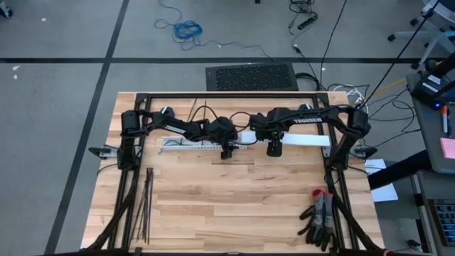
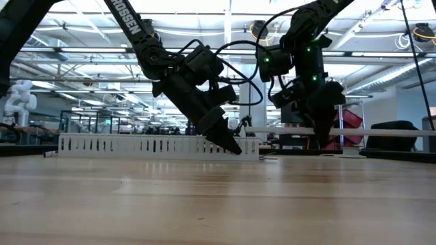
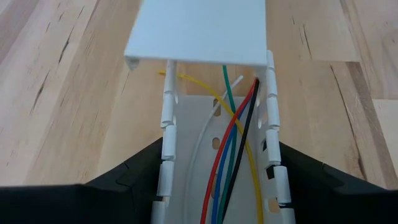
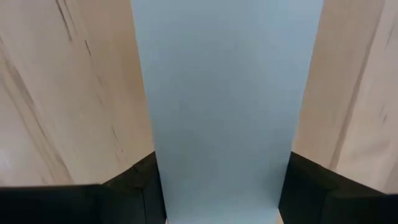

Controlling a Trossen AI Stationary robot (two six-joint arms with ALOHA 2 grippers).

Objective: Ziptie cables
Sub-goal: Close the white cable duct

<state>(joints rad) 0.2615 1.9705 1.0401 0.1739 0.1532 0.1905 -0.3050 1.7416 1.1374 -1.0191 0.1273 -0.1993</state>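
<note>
**Mia:** Where are the cables (image 3: 231, 121)?

**Tom:** They lie inside the white channel (image 1: 183, 144), near the back of the table (image 1: 234, 206). I see red, black, blue, green, yellow and white ones. They cross over each other and run along the floor of the channel between its slotted walls.

**Mia:** What is the left gripper (image 1: 227, 151) doing?

**Tom:** It sits at the end of the channel. Its two fingers are spread wide, one on each side wall, but they don't squeeze the channel between them yet.

**Mia:** And the right gripper (image 1: 274, 149)?

**Tom:** It points down at the flat white lid (image 1: 302, 140). Its fingers are also wide apart, pressed on the lid's two long edges. From the low camera the lid looks lifted a bit off the table.

**Mia:** Is anything in the way of the cables?

**Tom:** Yes. One end of the lid hangs over the end of the channel, so it covers the far part of the cables.

**Mia:** Where are the zipties (image 1: 146, 206)?

**Tom:** Well apart from both grippers, in a bunch near the left front side of the table. Nothing touches them.

**Mia:** What else is there?

**Tom:** Dark gloves (image 1: 320, 217) with red cuffs at the right front corner. On the floor behind the table are a black grate (image 1: 251, 77) and a blue coiled cable (image 1: 188, 30).
</note>
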